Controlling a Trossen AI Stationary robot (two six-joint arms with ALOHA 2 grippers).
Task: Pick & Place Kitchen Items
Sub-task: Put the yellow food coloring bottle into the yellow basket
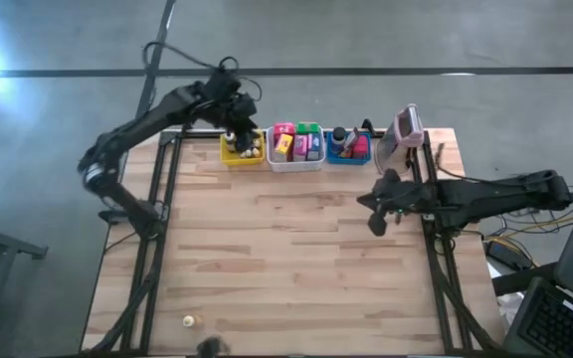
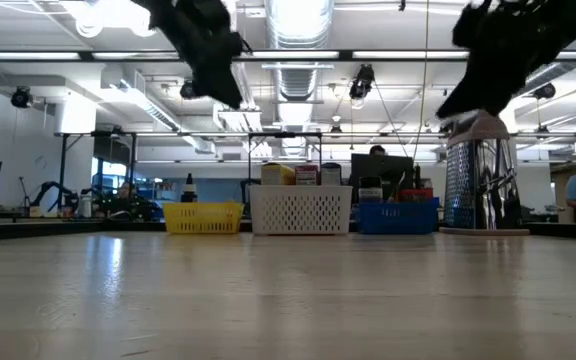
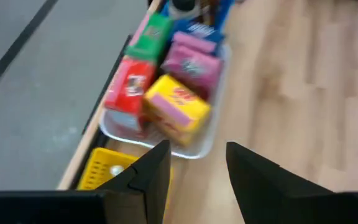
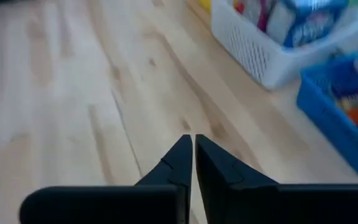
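Hovering my left gripper (image 1: 235, 134), jaws parted and empty, over the yellow bin (image 1: 242, 152); right gripper (image 1: 377, 221) closed, idle; next I fetch the whitish piece (image 1: 188, 320).

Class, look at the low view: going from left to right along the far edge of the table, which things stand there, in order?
yellow bin → white bin → blue bin → upright metal grater
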